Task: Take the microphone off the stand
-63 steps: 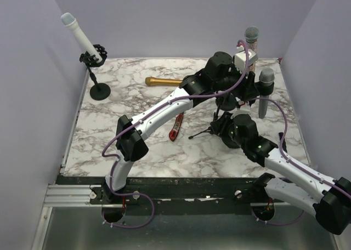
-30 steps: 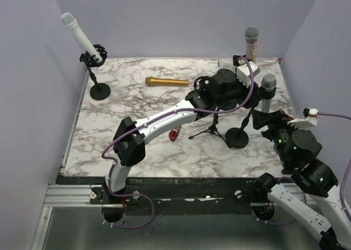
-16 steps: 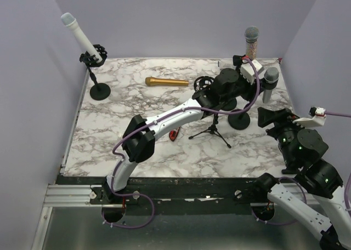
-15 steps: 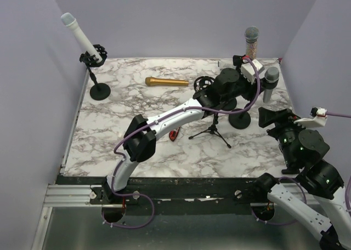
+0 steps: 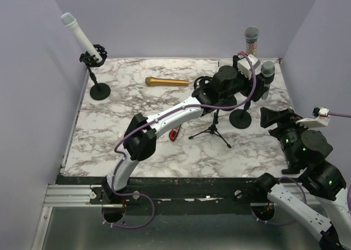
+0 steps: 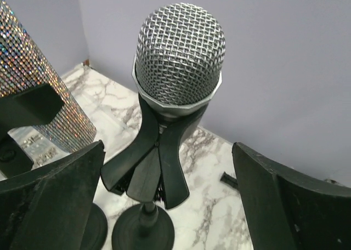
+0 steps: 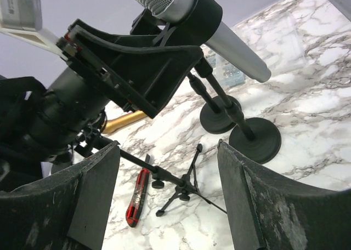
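Note:
A grey microphone (image 5: 267,69) with a silver mesh head (image 6: 178,52) sits in the black clip (image 6: 159,162) of a round-based stand (image 5: 240,118) at the back right. My left gripper (image 5: 261,81) is open, one finger on each side of the clip and microphone (image 6: 167,151), touching neither. From the right wrist view, the grey body (image 7: 233,44) slants through the clip above the stand's base (image 7: 255,140). My right gripper (image 5: 274,118) hangs open and empty (image 7: 167,146) to the right of the stand.
A glittery microphone (image 5: 252,40) stands right behind the left gripper, close to its left finger (image 6: 33,80). A small tripod (image 5: 211,130), a red knife (image 5: 175,132) and a gold microphone (image 5: 167,81) lie mid-table. A white microphone (image 5: 77,33) stands far left.
The left gripper carried the stand toward the back right, then opened its jaws wide. The right arm rose high and drew back well to the right.

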{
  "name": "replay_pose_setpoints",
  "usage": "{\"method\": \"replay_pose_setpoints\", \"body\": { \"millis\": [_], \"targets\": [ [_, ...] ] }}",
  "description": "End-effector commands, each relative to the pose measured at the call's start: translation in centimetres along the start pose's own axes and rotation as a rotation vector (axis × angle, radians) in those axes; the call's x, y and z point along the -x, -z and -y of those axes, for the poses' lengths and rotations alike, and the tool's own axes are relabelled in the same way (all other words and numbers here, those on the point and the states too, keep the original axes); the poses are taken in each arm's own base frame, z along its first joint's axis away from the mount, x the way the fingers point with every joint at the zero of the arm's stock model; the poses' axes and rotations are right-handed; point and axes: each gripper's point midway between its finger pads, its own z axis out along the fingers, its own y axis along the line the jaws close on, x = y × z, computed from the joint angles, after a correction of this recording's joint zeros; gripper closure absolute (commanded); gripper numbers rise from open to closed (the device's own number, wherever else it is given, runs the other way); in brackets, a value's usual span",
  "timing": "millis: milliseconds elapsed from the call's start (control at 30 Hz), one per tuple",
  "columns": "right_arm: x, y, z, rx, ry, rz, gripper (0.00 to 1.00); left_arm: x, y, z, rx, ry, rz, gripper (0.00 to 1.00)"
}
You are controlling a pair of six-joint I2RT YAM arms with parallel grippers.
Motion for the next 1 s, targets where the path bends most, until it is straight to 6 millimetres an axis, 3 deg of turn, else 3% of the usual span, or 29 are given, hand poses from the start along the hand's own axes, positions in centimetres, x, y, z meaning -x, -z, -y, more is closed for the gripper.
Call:
{"method": "replay_pose_setpoints", "body": {
  "millis": [0,100,300,433,567,767,900,967],
  "targets": [
    [-0.4,-0.2,-0.5,0.014,0.052,-0.035,0.27,5.9,3.6,1.9,-0.045,0.075,0.010,0.01],
    [-2.9,-0.6,-1.4,0.067,0.067,-0.112,0.27,7.1,5.8,2.9,-0.079,0.117,-0.043,0.01],
    [-11.1,-1.4,-2.3,0.150,0.055,-0.346,0.27,10.2,11.2,4.7,-0.121,0.187,-0.117,0.01],
    [-14.5,-1.9,-3.6,0.207,0.027,-0.445,0.27,10.3,14.5,4.6,-0.090,0.208,-0.167,0.01],
    [-14.7,-2.6,-6.0,0.255,-0.095,-0.455,0.26,8.4,18.4,3.5,-0.039,0.243,-0.214,0.02],
    [-12.4,-3.2,-10.1,0.351,-0.348,-0.402,0.20,5.2,24.5,0.6,0.131,0.202,-0.229,0.01],
    [-11.1,-4.0,-10.5,0.323,-0.397,-0.361,0.10,4.5,28.7,-0.3,0.196,0.205,-0.190,0.01],
    [-11.3,-4.9,-10.2,0.273,-0.420,-0.356,0.10,3.8,30.2,-0.5,0.214,0.220,-0.168,0.01]
  ]
}}
